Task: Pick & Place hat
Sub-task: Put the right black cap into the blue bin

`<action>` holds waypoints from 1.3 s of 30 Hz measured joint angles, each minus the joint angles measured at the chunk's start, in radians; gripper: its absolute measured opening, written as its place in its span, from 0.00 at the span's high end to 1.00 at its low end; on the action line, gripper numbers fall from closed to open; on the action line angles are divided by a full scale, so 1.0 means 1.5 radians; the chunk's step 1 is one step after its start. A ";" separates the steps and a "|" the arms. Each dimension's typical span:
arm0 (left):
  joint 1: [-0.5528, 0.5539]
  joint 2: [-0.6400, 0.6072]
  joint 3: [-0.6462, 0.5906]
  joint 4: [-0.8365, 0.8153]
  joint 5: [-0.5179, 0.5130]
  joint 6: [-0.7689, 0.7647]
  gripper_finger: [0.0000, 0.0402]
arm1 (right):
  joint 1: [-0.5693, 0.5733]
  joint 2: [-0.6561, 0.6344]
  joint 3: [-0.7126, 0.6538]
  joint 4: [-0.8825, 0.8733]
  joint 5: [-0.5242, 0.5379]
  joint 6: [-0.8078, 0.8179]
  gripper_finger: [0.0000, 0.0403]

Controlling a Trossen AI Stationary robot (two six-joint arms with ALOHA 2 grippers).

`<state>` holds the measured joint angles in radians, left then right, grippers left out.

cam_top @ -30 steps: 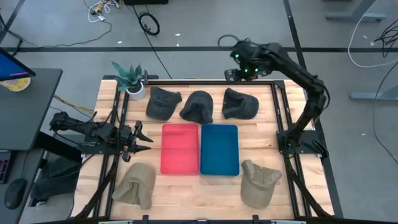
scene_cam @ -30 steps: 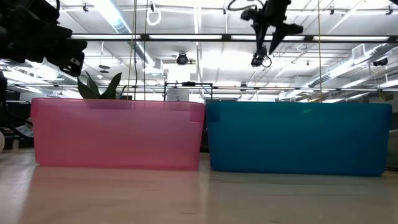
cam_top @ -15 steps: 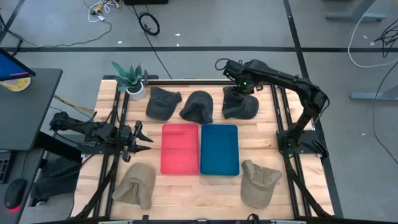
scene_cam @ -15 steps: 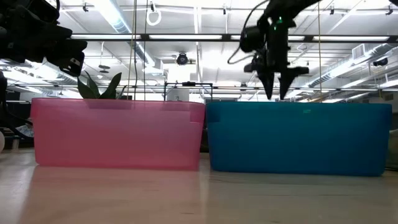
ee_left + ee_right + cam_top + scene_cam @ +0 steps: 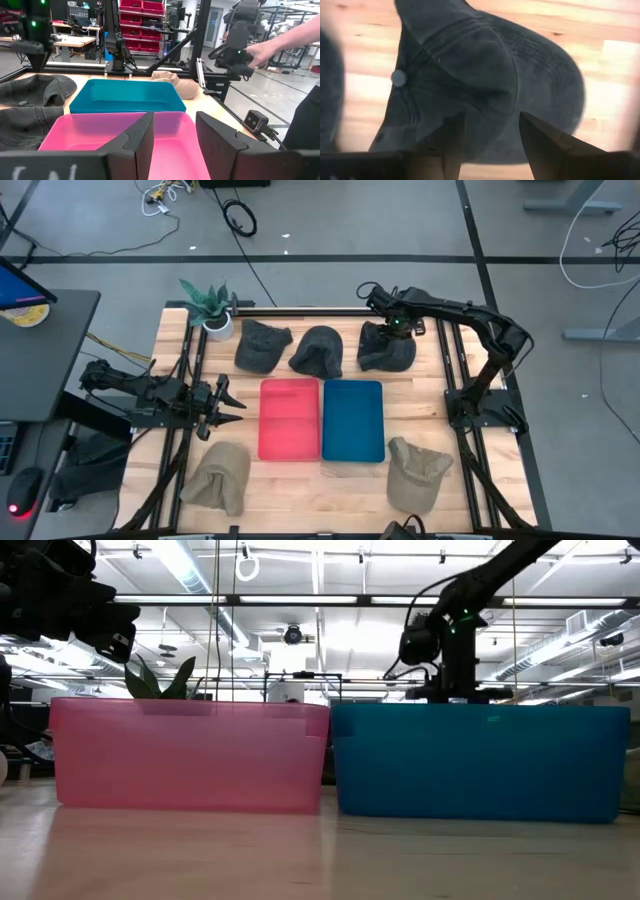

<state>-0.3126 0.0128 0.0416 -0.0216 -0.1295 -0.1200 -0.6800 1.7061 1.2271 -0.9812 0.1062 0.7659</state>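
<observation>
1. Right gripper [image 5: 397, 330] down over the rightmost dark grey cap [image 5: 386, 350] in the back row; fingers [image 5: 547, 145] spread apart, straddling the crown, nothing clamped.
2. Two more dark caps [image 5: 262, 345] beside it.
3. Pink bin [image 5: 291, 419] and teal bin [image 5: 353, 420] mid-bench, touching.
4. Tan caps [image 5: 417, 473] at the front.
5. Left gripper [image 5: 225, 407] parked at the bench's left edge, fingers parted, empty.

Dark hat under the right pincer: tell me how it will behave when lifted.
The dark hat is creased, slumped fabric, so it will probably sag and fold around the right pincer. It looks light. Its brim may hold some shape.
</observation>
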 joint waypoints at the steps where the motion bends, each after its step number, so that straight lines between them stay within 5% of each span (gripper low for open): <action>1: 0.000 0.000 0.000 0.000 0.000 0.000 0.63 | -0.002 0.000 -0.013 0.014 -0.001 0.007 0.53; 12: 0.000 0.000 0.000 0.000 0.000 0.000 0.63 | -0.006 -0.001 -0.114 0.109 -0.007 0.043 0.56; 22: 0.000 0.000 0.000 0.000 0.000 0.000 0.63 | -0.006 -0.001 -0.117 0.099 0.017 -0.005 0.97; 29: 0.000 0.000 0.000 0.000 0.000 0.000 0.63 | -0.008 -0.025 -0.117 0.058 0.026 -0.067 0.98; 35: 0.000 0.000 0.000 0.000 0.000 0.000 0.63 | -0.012 -0.129 -0.118 0.034 0.033 -0.124 0.99; 39: 0.000 0.000 0.000 0.000 0.000 0.000 0.63 | -0.010 -0.215 -0.118 0.047 -0.037 -0.223 0.99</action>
<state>-0.3126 0.0128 0.0414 -0.0216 -0.1295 -0.1200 -0.6952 1.3839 1.0504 -0.9113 0.0504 0.4312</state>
